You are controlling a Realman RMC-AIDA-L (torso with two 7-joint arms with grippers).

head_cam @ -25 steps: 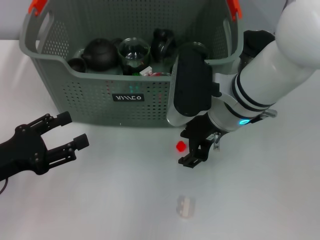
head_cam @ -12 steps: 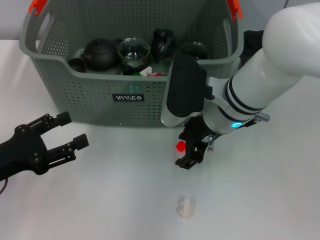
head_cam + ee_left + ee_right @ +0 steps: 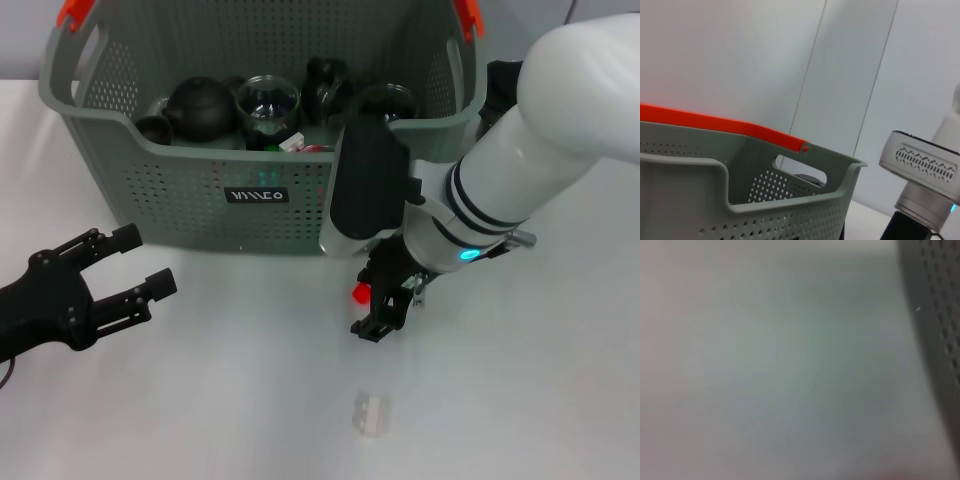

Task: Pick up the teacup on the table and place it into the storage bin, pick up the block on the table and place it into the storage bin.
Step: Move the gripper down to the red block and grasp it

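Red block (image 3: 360, 293) sits between the right gripper's (image 3: 372, 305) spread jaws, beside the storage bin (image 3: 180, 195). Left gripper (image 3: 125, 265) hangs open, well apart.

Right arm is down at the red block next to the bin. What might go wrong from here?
1. The red block sits at the edge of the right gripper, partly hidden, so the jaws may nudge it aside instead of closing around it.
2. The right arm works close to the storage bin front wall; lifting could clip the rim.
3. A small clear object lies on the table nearby and could be knocked.
The left gripper rests open, apart.
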